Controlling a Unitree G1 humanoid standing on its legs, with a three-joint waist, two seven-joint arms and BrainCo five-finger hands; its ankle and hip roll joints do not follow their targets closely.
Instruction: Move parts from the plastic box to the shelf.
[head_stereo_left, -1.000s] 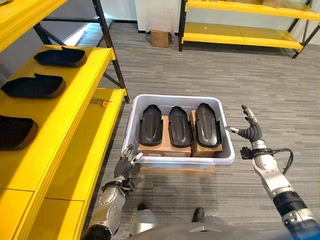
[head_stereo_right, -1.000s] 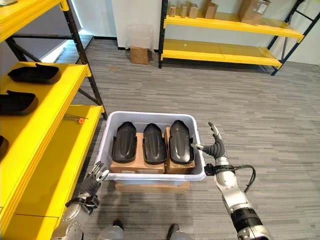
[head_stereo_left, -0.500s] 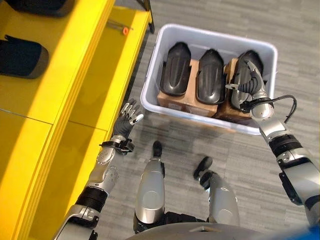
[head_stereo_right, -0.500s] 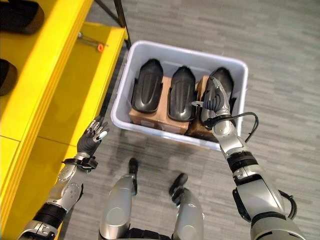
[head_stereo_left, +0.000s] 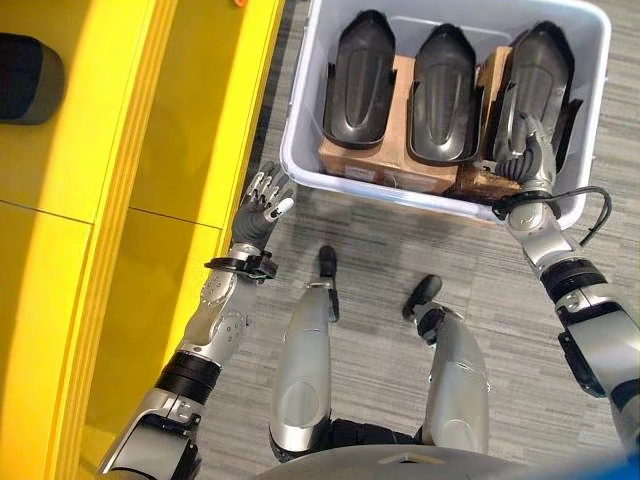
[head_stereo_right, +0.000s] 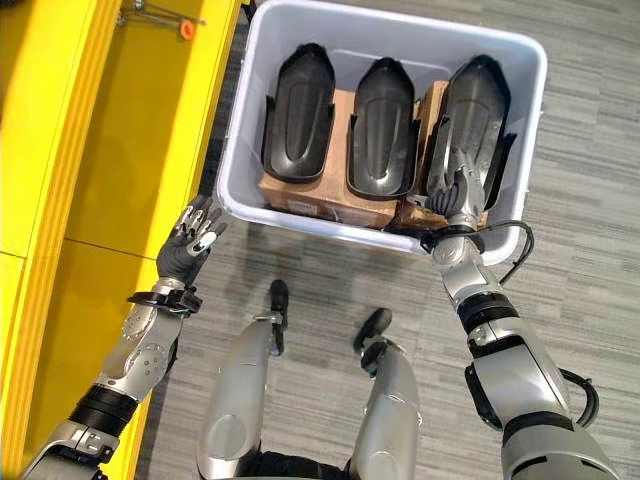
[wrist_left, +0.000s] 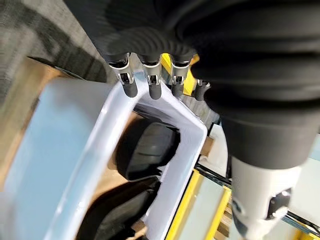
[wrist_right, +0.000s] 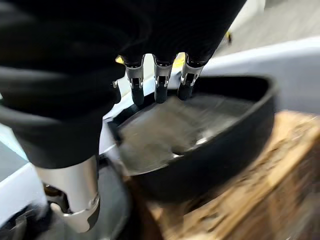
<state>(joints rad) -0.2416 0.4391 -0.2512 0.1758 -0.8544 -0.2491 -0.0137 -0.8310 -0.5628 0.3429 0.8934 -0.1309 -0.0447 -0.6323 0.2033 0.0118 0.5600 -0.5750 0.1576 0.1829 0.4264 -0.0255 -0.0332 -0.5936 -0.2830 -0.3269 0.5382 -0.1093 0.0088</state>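
Note:
A white plastic box (head_stereo_left: 400, 190) on the floor holds three black moulded parts side by side on cardboard boxes (head_stereo_left: 385, 165): a left part (head_stereo_left: 360, 70), a middle part (head_stereo_left: 445, 90) and a right part (head_stereo_left: 540, 75). My right hand (head_stereo_left: 523, 150) reaches over the box's near wall, open, its fingers (wrist_right: 160, 85) straight and close above the near end of the right part (wrist_right: 200, 145). My left hand (head_stereo_left: 262, 205) hangs open over the floor by the box's near left corner (wrist_left: 185, 150), holding nothing. Another black part (head_stereo_left: 25, 65) lies on the yellow shelf.
The yellow shelf (head_stereo_left: 130, 150) runs along the left in two levels, close to the box's left wall. A small orange-tipped tool (head_stereo_right: 185, 28) lies on the lower level. Grey carpet floor (head_stereo_right: 580, 230) lies to the right of the box.
The camera has tilted down. My right hand moved from beside the box's right wall in over its near edge to the right part. The left hand stays by the corner.

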